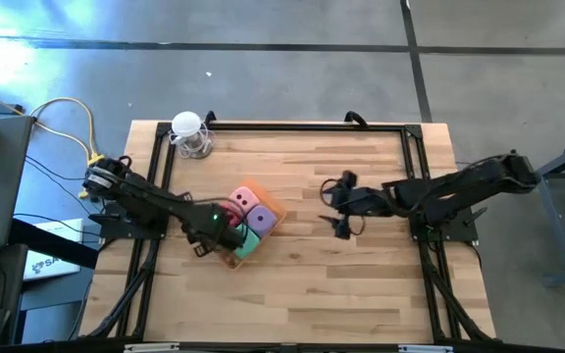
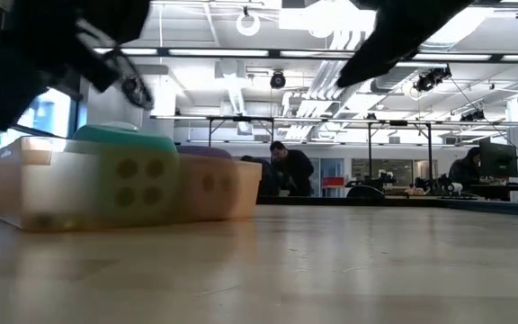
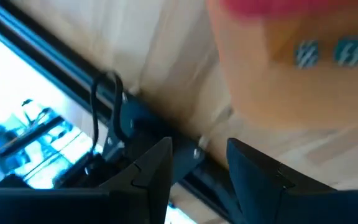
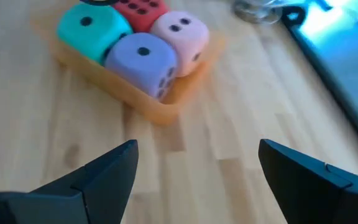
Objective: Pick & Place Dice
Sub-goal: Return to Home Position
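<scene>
Four dice sit together in a translucent orange tray (image 1: 276, 210) left of the table's middle: teal (image 4: 92, 28), red (image 4: 140, 9), pink (image 4: 180, 31) and purple (image 4: 143, 59). In the low view the teal die (image 2: 124, 175) and the purple die (image 2: 207, 184) show through the tray wall (image 2: 21, 180). My left gripper (image 1: 207, 242) hangs open at the tray's left near side, above table level; its wrist view shows the fingers apart (image 3: 197, 165) with the tray (image 3: 272, 93) beyond. My right gripper (image 1: 333, 206) is open wide (image 4: 197, 168), to the right of the tray and facing it.
A small clear glass holding something white (image 1: 191, 134) stands at the table's far left corner. Black rails (image 1: 292, 126) run along the table's edges. Bare wood lies between the tray and my right gripper and along the near side. People sit in the room behind (image 2: 288, 166).
</scene>
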Available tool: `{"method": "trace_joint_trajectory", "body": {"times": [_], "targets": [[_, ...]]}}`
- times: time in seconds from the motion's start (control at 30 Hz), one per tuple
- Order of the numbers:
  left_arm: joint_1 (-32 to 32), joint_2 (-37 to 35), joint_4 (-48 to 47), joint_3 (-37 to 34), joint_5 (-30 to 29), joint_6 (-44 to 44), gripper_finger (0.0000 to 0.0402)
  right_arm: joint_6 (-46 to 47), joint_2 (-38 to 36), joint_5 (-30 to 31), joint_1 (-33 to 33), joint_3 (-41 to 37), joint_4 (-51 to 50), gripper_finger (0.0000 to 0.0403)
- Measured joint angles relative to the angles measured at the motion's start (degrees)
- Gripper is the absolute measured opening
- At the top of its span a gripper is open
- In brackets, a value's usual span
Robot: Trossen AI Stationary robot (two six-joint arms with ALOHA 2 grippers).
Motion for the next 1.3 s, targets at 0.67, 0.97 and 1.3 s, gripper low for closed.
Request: {"method": "trace_joint_trajectory", "body": {"times": [0.67, 0.97, 1.3], "targets": [[18.3, 0.0, 5.3, 22.7, -7.2, 14.2, 0.0144, 4.4, -42.4, 10.8, 0.5, -0.7, -26.4, 0.0325], [13.8, -3.7, 29.0, 24.0, -9.2, 37.3, 0.0144, 7.4, -53.5, 7.6, 0.5, -8.6, -23.9, 0.0325], [15.1, -18.5, 25.2, 21.0, -13.9, 41.3, 0.0144, 7.5, -50.8, 1.5, 0.5, -14.4, -11.8, 0.0301]]}}
